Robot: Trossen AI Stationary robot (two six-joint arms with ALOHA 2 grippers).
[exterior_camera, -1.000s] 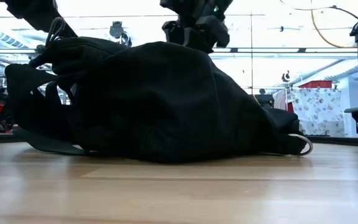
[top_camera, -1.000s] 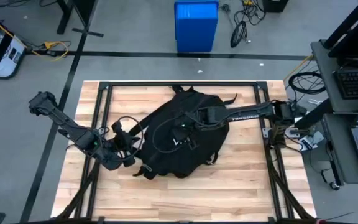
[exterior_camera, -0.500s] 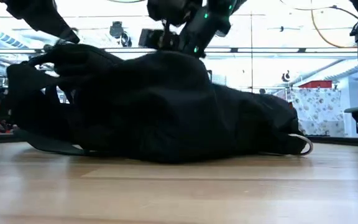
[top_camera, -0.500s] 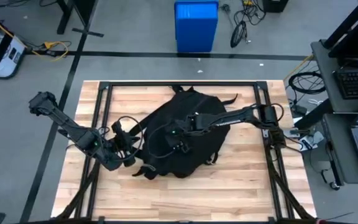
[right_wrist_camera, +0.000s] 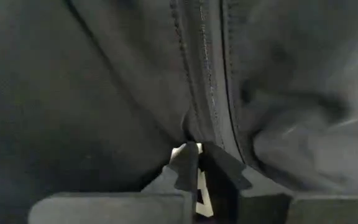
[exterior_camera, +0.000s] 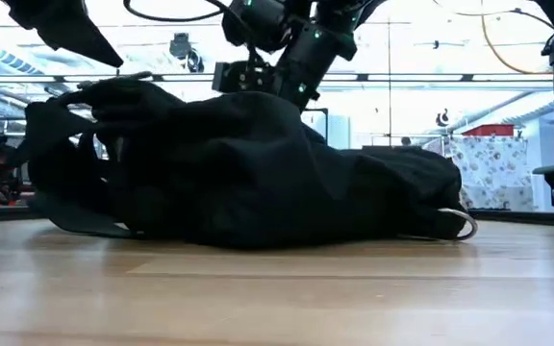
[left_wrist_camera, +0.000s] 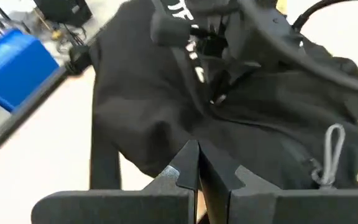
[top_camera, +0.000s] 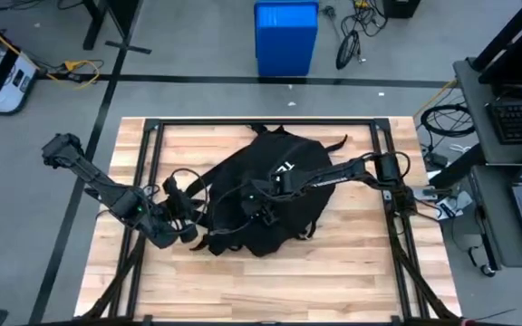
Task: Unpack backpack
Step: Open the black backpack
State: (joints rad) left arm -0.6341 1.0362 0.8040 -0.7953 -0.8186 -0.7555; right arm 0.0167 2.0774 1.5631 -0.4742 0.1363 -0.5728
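My light wooden slat table (top_camera: 243, 281) stands on grey floor, a blue plastic bin (top_camera: 285, 36) beyond it; the large black soft fabric backpack (top_camera: 284, 172) lies at its centre. My left gripper (top_camera: 187, 228) clenches a strap of the backpack at its left edge. Only the right wrist view shows my right gripper (right_wrist_camera: 197, 163) pinched shut on a metal zipper pull (right_wrist_camera: 202, 198).

backpack (top_camera: 275, 195): large, black, soft fabric, slumped flat
lettering: white, partly visible on the upper face
place: middle of the table, one end toward the left arm
straps: black, loose, trailing on the wood at both ends
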